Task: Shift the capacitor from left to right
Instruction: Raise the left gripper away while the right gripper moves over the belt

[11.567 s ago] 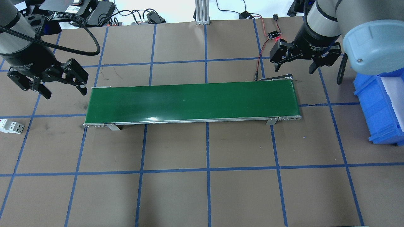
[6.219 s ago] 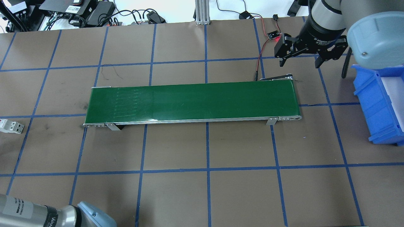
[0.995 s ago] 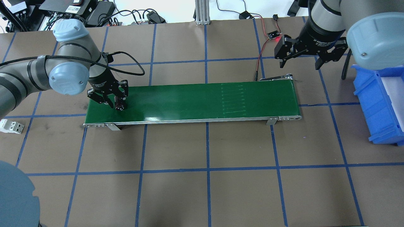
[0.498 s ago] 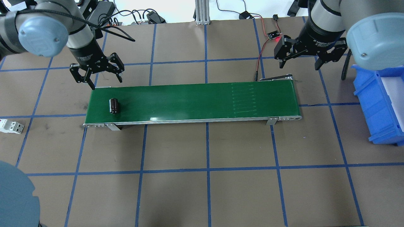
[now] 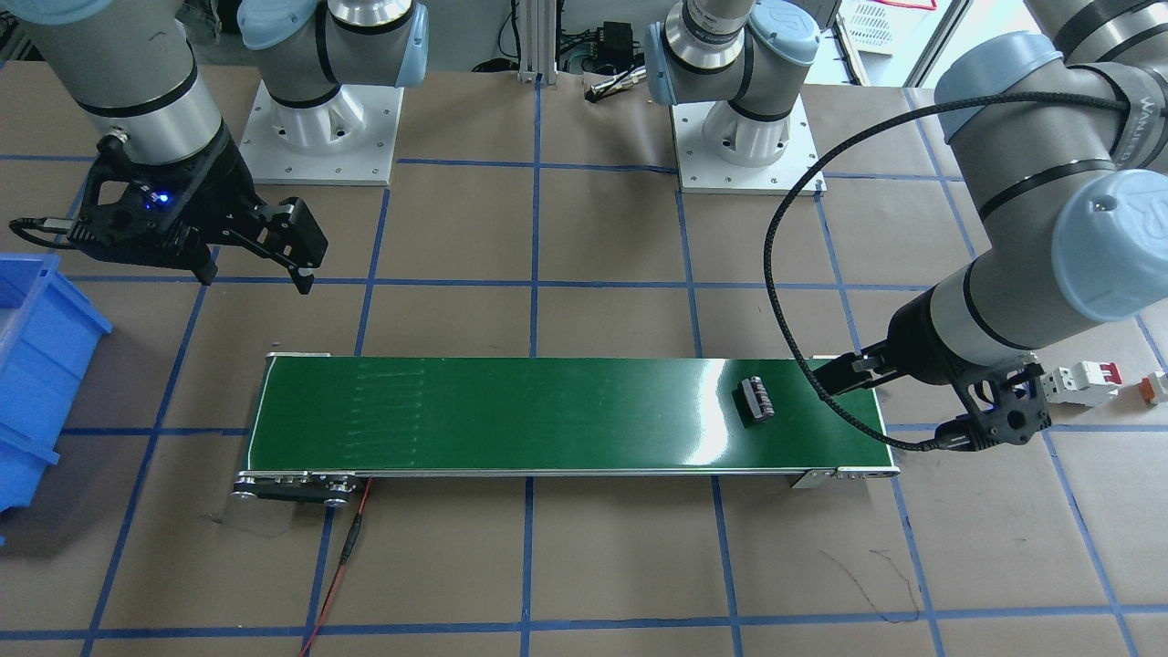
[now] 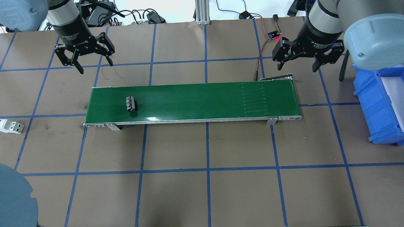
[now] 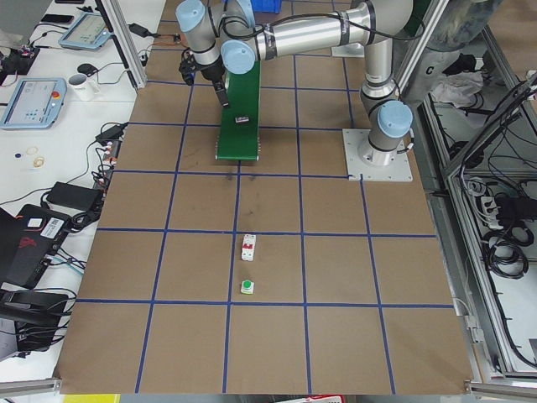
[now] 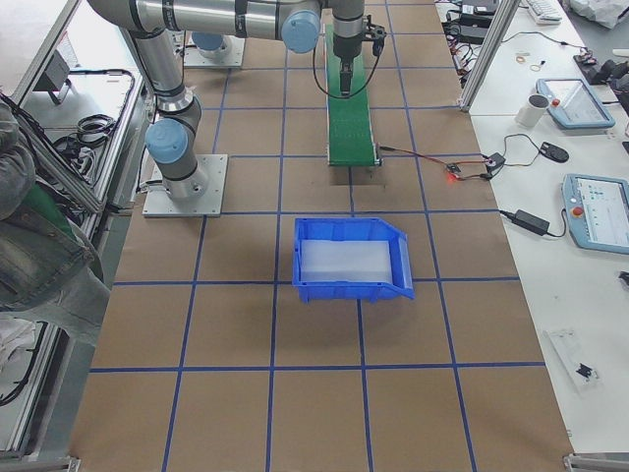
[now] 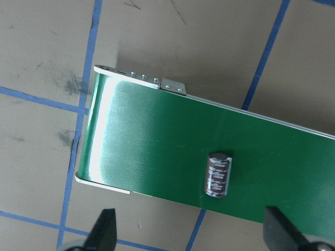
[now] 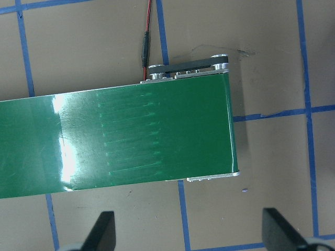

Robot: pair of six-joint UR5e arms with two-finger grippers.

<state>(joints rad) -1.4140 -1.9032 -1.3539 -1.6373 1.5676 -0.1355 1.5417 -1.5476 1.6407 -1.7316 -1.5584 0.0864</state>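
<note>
Resting on the conveyor belt (image 6: pixel 195 101), the capacitor (image 6: pixel 130 103) likely awaits the right hand (image 6: pixel 297 68); it and the left hand (image 6: pixel 94 67) gape empty.

Dark banded capacitor (image 6: pixel 131 104) lying sideways on green belt's (image 6: pixel 195 101) left end.

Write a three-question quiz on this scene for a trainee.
1. True or false: the left claw and the right claw are both open and empty.
2. Fill in: the blue bin stands at the robot's ____ end of the table.
3. Pick one. The capacitor lies:
A. in the blue bin
B. on the green belt, toward the left claw's end
C. between the right claw's fingers

Key: 1 true; 2 right; 3 B.
</note>
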